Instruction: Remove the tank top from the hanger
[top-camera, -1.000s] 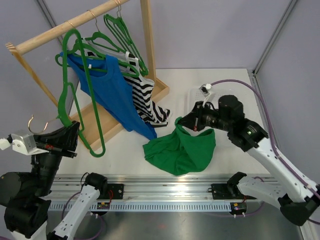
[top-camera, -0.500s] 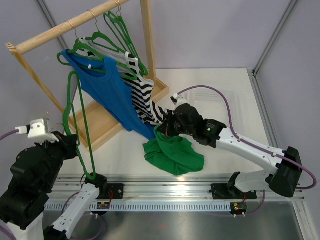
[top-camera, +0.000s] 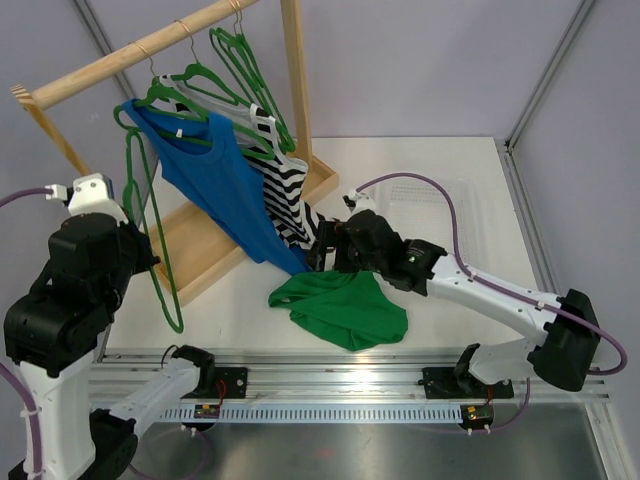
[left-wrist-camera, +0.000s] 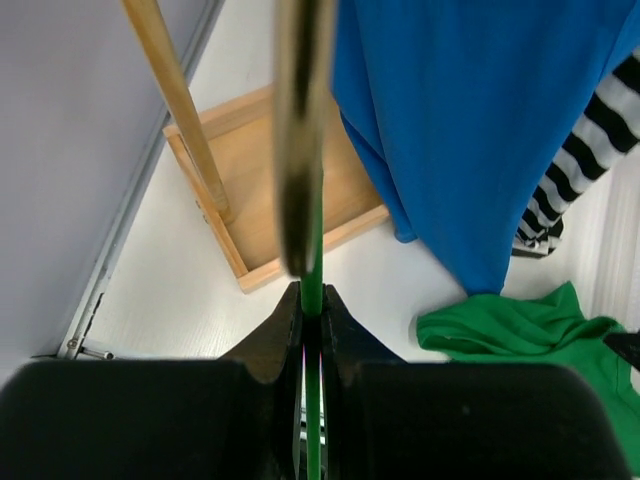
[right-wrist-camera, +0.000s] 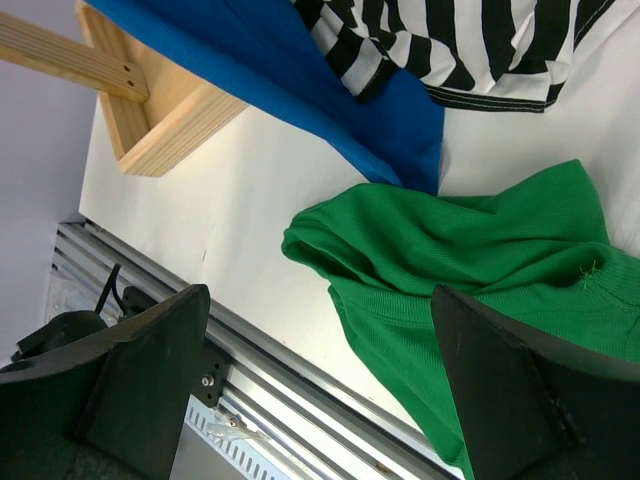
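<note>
Green tank top: it lies crumpled on the table, just in front of the rack's base. No hanger is in it.
Green hanger: bare, and held upright off to my left, well apart from the garment.
Left gripper: pinched tight on the hanger's green plastic.
Right gripper: fingers spread wide with nothing between them, hovering just above the green top's far edge.
Progress: I judge the removal itself done, since garment and hanger are separate.
Left to do: at most, I'd park the hanger and pull both arms clear.
Surroundings: a blue tank top and a striped top hang on their own hangers on the wooden rack. The blue hem reaches down to the green top.
</note>
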